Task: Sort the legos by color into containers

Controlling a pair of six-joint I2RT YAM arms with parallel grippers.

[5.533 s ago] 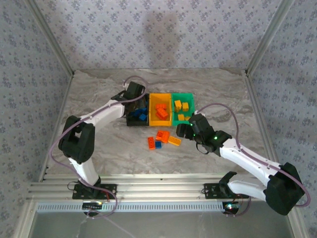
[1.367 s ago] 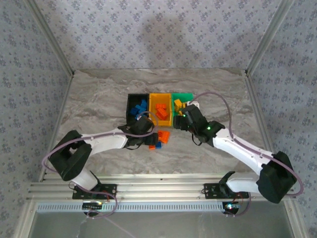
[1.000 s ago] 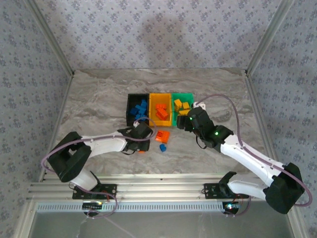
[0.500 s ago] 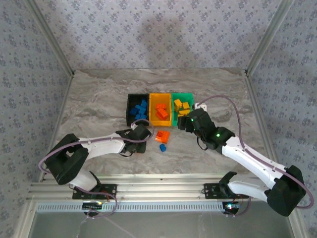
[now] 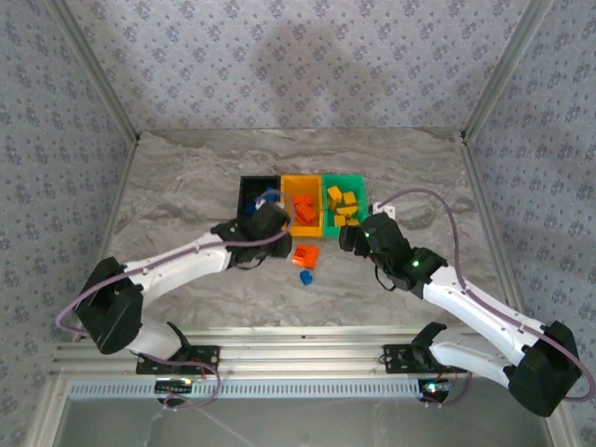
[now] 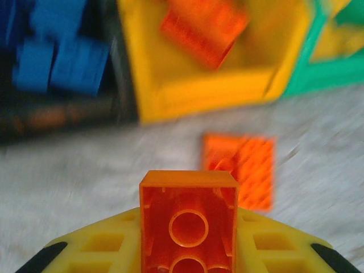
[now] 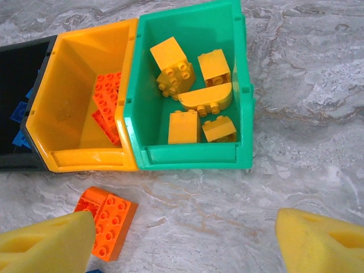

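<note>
Legos and containers on grey marbled table, floral-papered walls around

A robot test cell, lab-like: marble-look surface boxed by patterned panels on aluminium posts, left arm and right arm bolted to a rail at the surface's near edge.

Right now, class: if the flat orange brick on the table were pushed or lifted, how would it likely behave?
The orange brick looks like rigid moulded plastic, so probably stiff. Lying flat and wide on the smooth table, it would likely slide, not roll or tip. Far smaller than the orange bin, it is probably light.
</note>
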